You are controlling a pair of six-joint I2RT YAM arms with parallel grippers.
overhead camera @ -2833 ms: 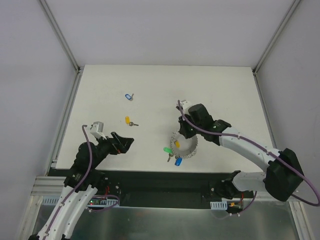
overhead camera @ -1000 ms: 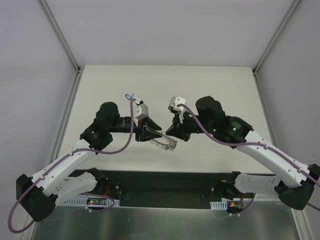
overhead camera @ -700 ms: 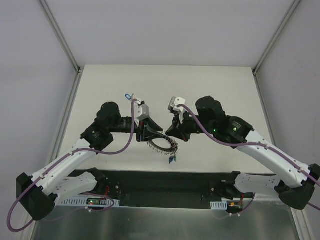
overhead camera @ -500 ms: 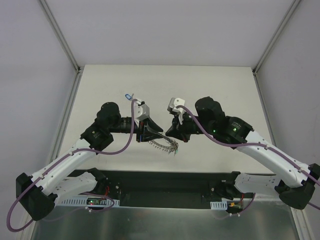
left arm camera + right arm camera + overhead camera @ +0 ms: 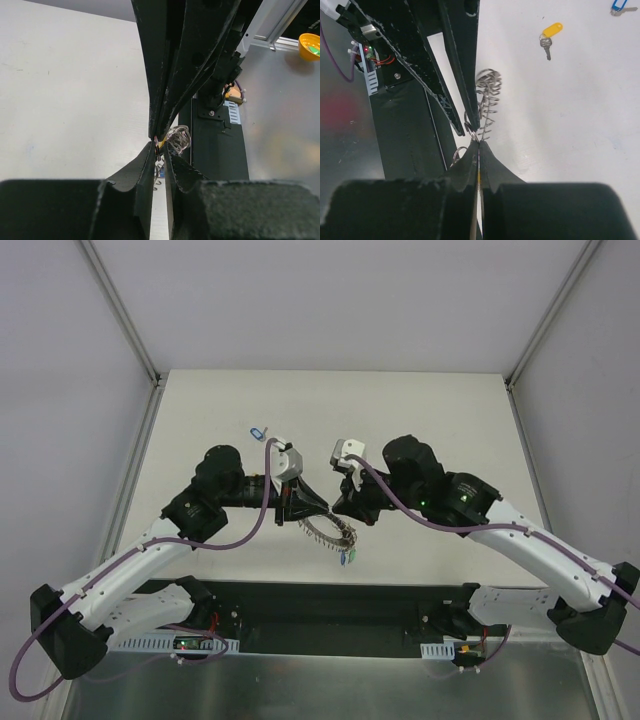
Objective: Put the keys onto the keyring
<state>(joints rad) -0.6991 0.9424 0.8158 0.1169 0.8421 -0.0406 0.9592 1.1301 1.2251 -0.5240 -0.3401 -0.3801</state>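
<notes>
Well, the keyring [image 5: 328,532] hangs in the air between my two arms, above the counter [image 5: 450,420] and close to the middle of its near edge; small keys [image 5: 345,558] with blue and green tags dangle from its lower side; my right fingers [image 5: 464,170] are pressed together on one of its thin wire loops, with a sliver of yellow showing between them; my left fingers [image 5: 145,170] stand narrow, a small wire loop sitting between their tips, though whether they press it I cannot tell; the tips of both pairs almost meet. A blue-tagged key [image 5: 258,430] lies loose on the counter left of centre, toward the far edge; a yellow-tagged key [image 5: 547,36] lies near it.
</notes>
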